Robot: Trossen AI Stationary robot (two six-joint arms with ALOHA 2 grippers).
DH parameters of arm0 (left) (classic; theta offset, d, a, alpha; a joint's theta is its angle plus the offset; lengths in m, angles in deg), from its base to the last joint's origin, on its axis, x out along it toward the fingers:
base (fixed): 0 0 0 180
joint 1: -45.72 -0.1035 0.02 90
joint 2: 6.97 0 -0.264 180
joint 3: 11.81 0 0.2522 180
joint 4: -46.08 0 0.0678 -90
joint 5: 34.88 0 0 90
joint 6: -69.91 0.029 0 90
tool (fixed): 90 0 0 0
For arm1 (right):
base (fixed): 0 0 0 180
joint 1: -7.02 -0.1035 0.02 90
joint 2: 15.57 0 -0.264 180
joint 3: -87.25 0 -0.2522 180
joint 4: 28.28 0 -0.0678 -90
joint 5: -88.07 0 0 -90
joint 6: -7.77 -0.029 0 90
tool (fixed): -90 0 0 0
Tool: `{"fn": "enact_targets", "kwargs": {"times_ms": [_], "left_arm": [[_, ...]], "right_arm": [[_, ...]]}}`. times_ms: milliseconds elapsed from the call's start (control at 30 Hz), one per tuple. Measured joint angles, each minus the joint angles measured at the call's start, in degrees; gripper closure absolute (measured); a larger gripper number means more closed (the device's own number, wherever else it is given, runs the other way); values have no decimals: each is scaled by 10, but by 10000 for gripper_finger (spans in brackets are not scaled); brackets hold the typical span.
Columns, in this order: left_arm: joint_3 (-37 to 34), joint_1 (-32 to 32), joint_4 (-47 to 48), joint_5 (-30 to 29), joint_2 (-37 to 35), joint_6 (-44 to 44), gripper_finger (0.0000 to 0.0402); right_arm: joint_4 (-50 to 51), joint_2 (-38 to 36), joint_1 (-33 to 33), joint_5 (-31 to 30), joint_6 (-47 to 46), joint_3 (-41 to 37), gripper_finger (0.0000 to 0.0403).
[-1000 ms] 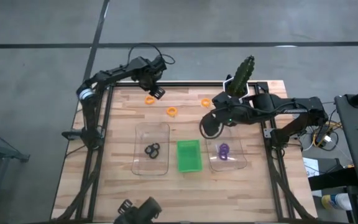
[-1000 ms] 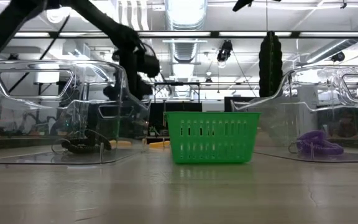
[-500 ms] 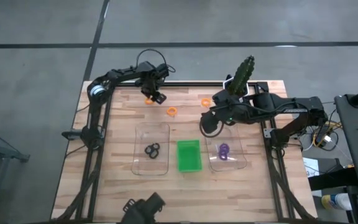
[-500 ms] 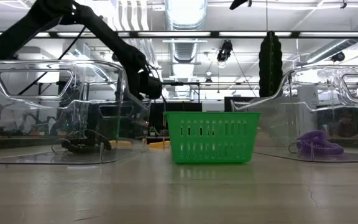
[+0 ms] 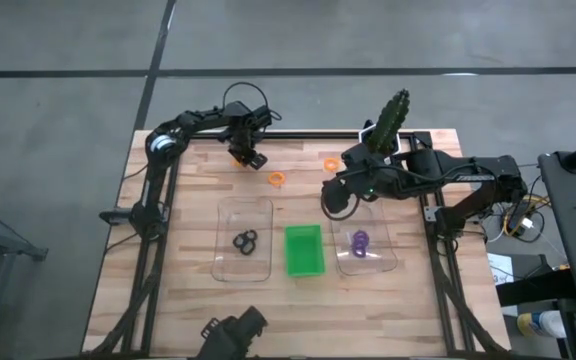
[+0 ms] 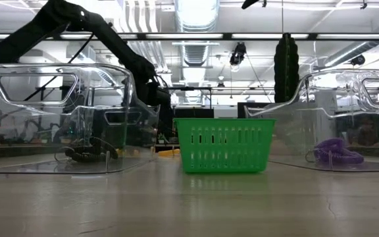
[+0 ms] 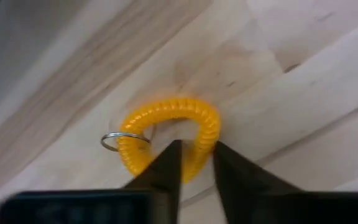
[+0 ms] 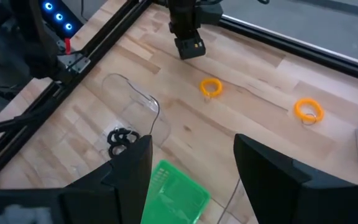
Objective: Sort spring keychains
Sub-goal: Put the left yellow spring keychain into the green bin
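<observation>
My left gripper point(image 5: 251, 157) is low at the table's far left, closing on an orange spring keychain point(image 7: 166, 134) that lies flat on the wood. Two more orange keychains point(image 5: 277, 179) point(image 5: 331, 164) lie on the table to its right. Black keychains point(image 5: 245, 241) rest in the left clear tray, and purple ones point(image 5: 360, 243) in the right clear tray. My right gripper point(image 8: 191, 174) is open and hovers above the table between the green tray point(image 5: 305, 250) and the right clear tray's far end. My left gripper is about to pinch the orange keychain's coil point(image 7: 202, 149) on one side of the ring. One finger point(image 7: 169, 168) stands inside the ring and the other point(image 7: 229, 174) outside it. The fingers come from above, pointing down. The keychain lies flat on the table, its small metal ring point(image 7: 120, 142) beside it.
A green cactus-like plant point(image 5: 388, 120) stands at the table's far right corner. The two clear trays point(image 5: 243, 215) point(image 5: 383, 262) and the green tray sit in a row at mid-table. Bare wood lies along the near edge.
My left gripper has moved down and slightly toward the near edge onto the far-left orange keychain, which it now covers in the high view. In the low view the left arm has moved lower.
</observation>
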Motion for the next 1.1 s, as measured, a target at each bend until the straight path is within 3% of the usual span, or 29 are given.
{"fn": "enact_targets", "kwargs": {"times_ms": [100, 300, 433, 600, 800, 1100], "left_arm": [[0, -2, 0, -2, 0, -1, 383], [3, -2, 3, 23, -23, 7, 395], [4, -2, 10, 74, -86, 6, 399], [5, -3, 2, 189, -181, -23, 401], [2, -3, -84, 347, -304, -97, 401], [0, 0, -285, 583, -417, -277, 401]], "right_arm": [[-1, 0, 0, -9, 2, 0, 184], [-3, 0, 0, -11, 2, 0, 184], [-5, 0, 0, -24, 14, 0, 184], [-25, 0, 2, -53, 30, -1, 184], [-80, 0, 17, -55, 82, -1, 184], [-235, 0, 32, -51, 292, -1, 184]]}}
